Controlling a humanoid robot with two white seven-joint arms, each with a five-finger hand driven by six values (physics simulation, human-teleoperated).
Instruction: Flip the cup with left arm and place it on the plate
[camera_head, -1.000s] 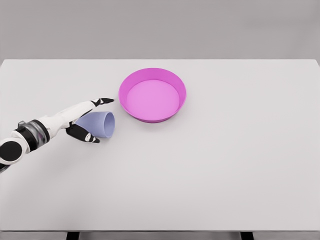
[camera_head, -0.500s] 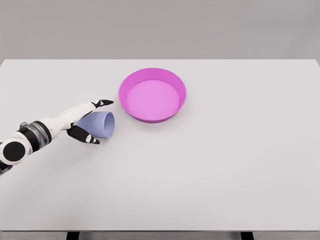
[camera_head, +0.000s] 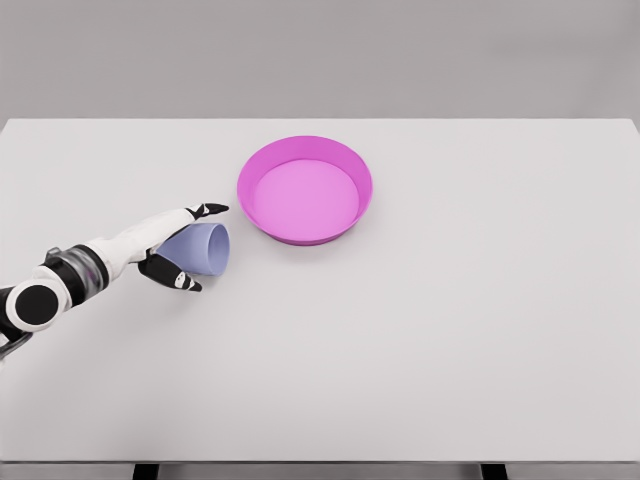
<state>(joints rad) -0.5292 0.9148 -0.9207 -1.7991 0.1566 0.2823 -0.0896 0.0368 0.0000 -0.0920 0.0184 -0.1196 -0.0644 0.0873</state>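
Scene evenly and brightly lit by soft, diffuse light, seemingly from overhead. Only faint, soft-edged shadows seen beneath round magenta plate (camera_head: 305, 190) and pale lavender cup lying on its side (camera_head: 198, 249). No glare noted on matte white table (camera_head: 420, 330). Render sharp throughout; slight softness at outlines. No edge distortion observed. Grey backdrop flat, uniformly toned.

One cup (camera_head: 200, 248), pale lilac, lying on its side. One plate (camera_head: 305, 190), magenta, round with a raised rim. One table (camera_head: 420, 330), white, carrying both. One arm in view, white, coming in from the lower left, ending in one hand (camera_head: 172, 245) with dark fingertips. Two dark table legs just showing at the bottom edge. Nothing else to count on the tabletop.
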